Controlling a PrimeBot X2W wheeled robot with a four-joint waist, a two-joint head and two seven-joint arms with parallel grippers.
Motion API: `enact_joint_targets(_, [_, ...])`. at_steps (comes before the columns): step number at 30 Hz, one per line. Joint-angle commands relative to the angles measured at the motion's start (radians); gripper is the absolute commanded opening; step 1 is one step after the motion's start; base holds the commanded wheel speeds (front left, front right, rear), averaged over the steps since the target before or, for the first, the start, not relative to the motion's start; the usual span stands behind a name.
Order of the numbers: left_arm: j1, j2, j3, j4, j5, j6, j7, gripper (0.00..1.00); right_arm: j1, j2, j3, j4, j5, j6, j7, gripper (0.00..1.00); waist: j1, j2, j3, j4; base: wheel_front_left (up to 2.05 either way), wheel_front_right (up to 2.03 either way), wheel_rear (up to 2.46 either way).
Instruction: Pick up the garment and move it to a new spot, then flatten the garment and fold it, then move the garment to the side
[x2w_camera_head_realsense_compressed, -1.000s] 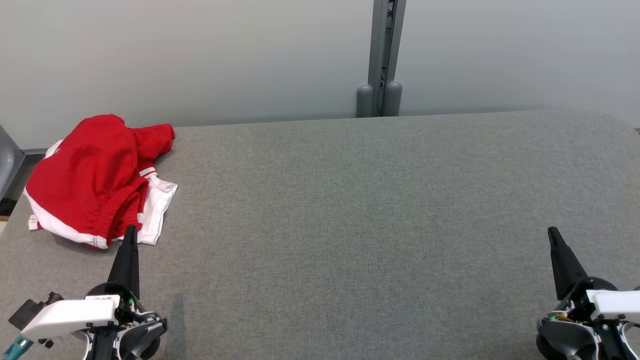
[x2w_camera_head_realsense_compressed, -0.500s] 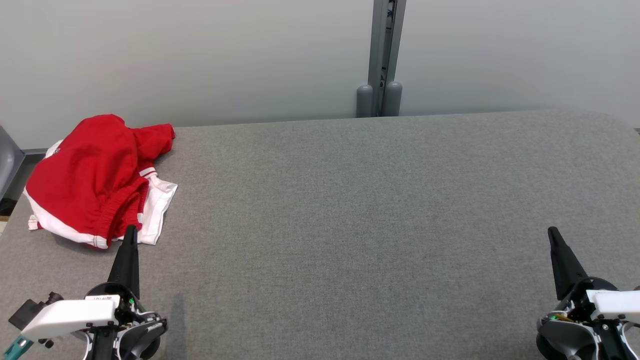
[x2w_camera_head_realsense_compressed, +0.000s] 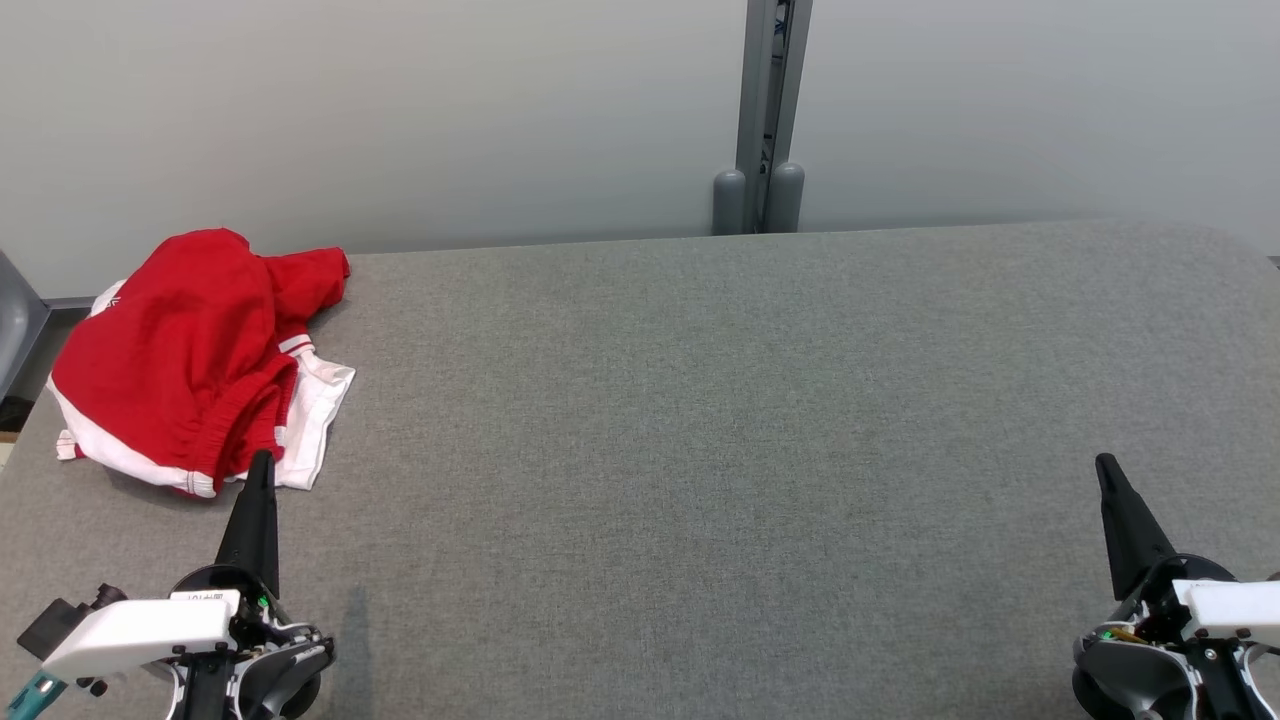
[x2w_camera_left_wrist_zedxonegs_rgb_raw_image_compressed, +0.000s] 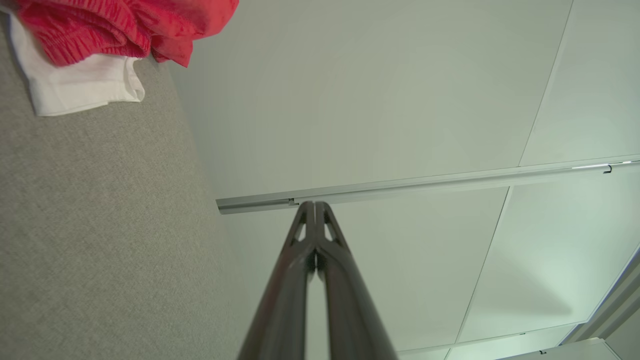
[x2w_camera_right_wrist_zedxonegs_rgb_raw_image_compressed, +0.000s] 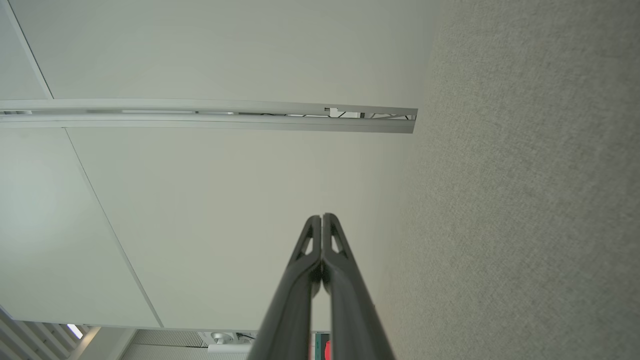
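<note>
Your left gripper (x2w_camera_head_realsense_compressed: 262, 460) sits at the lower left of the head view, its two dark fingers clenched together on nothing. The left wrist view confirms it: the tips meet with no cloth between them. In the head view its tip lines up with the near edge of the garment (x2w_camera_head_realsense_compressed: 185, 350). In the wrist view the cloth lies off at the upper left, clear of the fingertips.

Your right gripper (x2w_camera_head_realsense_compressed: 1103, 462) is at the lower right, also clenched and empty, with its fingers pointing up the view. It is well apart from the garment, over the right side of the table (x2w_camera_head_realsense_compressed: 700, 420).

The garment is red with white trim and an elastic band. It lies crumpled in a heap on the table's far left corner, with a white panel spilling out flat toward the centre. The table is covered in grey fabric. Behind its far edge stands a pale wall (x2w_camera_head_realsense_compressed: 400, 100), with a grey metal post (x2w_camera_head_realsense_compressed: 770, 110) rising near the middle.
</note>
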Motion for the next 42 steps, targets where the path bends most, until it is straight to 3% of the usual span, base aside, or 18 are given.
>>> enact_joint_targets(1, [-0.012,0.005,0.003,-0.003,-0.001,-0.003,0.003,0.00,-0.009,-0.009,-0.001,-0.003,0.002,0.000,0.003,0.00,0.0000,0.0000,0.000,0.000,0.00,0.00,0.00])
enact_joint_targets(27, [-0.012,0.005,0.003,-0.003,-0.001,-0.003,0.003,0.00,-0.009,-0.009,-0.001,-0.003,0.002,0.000,0.003,0.00,0.0000,0.0000,0.000,0.000,0.00,0.00,0.00])
enact_joint_targets(28, [0.000,0.000,0.000,0.000,0.000,0.000,0.000,1.00,0.000,0.000,0.000,0.000,0.000,0.000,0.000,1.00,0.0000,0.0000,0.000,0.000,0.00,0.00,0.00])
enact_joint_targets(42, [0.044,-0.011,-0.055,0.020,0.025,0.001,-0.051,1.00,0.042,0.013,0.038,0.022,-0.025,-0.001,-0.050,1.00,0.0000,0.0000,0.000,0.001,0.00,0.00,0.00])
